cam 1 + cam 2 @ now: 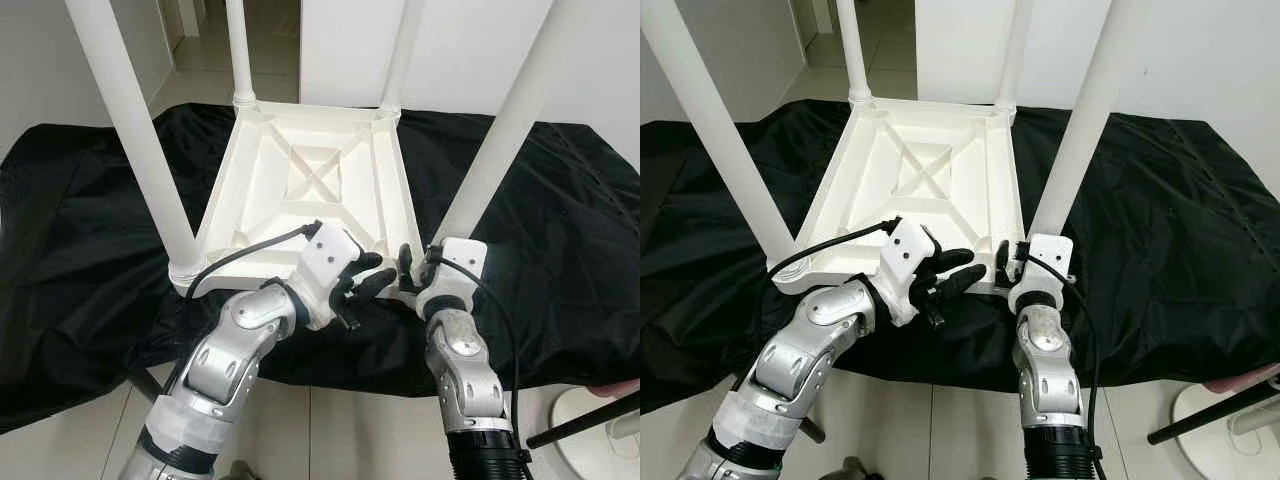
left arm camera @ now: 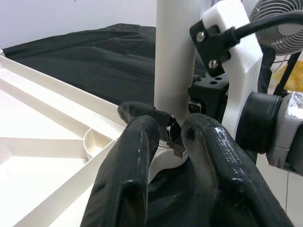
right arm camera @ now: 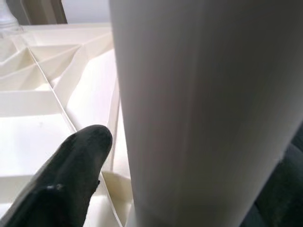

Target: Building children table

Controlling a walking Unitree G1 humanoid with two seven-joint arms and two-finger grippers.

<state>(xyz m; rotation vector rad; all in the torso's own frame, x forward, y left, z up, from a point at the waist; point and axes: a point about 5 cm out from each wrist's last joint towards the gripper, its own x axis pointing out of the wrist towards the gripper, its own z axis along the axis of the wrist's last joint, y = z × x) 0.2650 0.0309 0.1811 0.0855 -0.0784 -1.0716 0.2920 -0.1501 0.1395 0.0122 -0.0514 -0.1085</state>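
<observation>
A black cloth (image 1: 560, 230) covers the surface in front of me, and the white children's table (image 1: 310, 185) lies upside down on it at 12 o'clock, its ribbed underside facing up and 4 legs rising from the corners. The near-right leg (image 1: 505, 140) stands at about 1 o'clock from my grippers, with its foot in the corner socket just beyond them.

My right gripper (image 1: 412, 268) is at the base of that leg; in the right wrist view the leg sits close against 1 black finger (image 3: 71, 175), while the other finger is hidden, so I cannot tell whether the grip is closed on it.

My left gripper (image 1: 365, 282) reaches in from 9 o'clock toward the same corner, its 2 fingers (image 2: 128, 175) slightly apart, tips just beside the leg's base and the table's edge, holding nothing.

A white fan (image 2: 279, 28) stands on the near side of the cloth, at the right.
</observation>
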